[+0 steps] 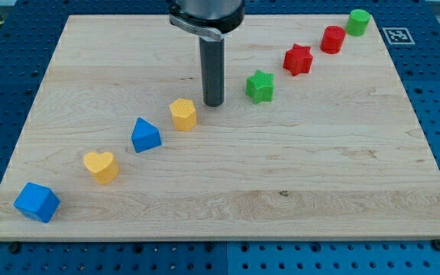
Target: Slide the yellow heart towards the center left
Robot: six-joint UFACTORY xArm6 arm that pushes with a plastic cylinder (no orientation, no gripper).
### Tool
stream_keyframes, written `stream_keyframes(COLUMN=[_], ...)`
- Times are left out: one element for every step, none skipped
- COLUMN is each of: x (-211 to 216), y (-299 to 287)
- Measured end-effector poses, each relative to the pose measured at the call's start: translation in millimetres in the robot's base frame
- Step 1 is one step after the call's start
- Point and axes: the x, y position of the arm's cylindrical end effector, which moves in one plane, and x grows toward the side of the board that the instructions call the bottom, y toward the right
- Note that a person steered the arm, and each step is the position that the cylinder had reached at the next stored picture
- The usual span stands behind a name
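The yellow heart [101, 166] lies at the view's lower left of the wooden board [281, 176]. My tip [214, 104] stands near the board's upper middle, far up and to the right of the heart. It is just right of a yellow pentagon-like block [183, 114] and left of a green star [260, 85]. A blue triangular block [145, 136] lies between the heart and the yellow pentagon block. A blue cube [37, 202] sits at the view's bottom left.
A red star [298, 59], a red cylinder-like block [332, 39] and a green cylinder-like block [358, 22] run in a diagonal line toward the view's top right. The blocks form one diagonal row across the board.
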Motion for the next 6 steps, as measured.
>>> stream_keyframes(x=[25,36,44,32,16,8], y=[0,-7,-14,-32,-65,-118])
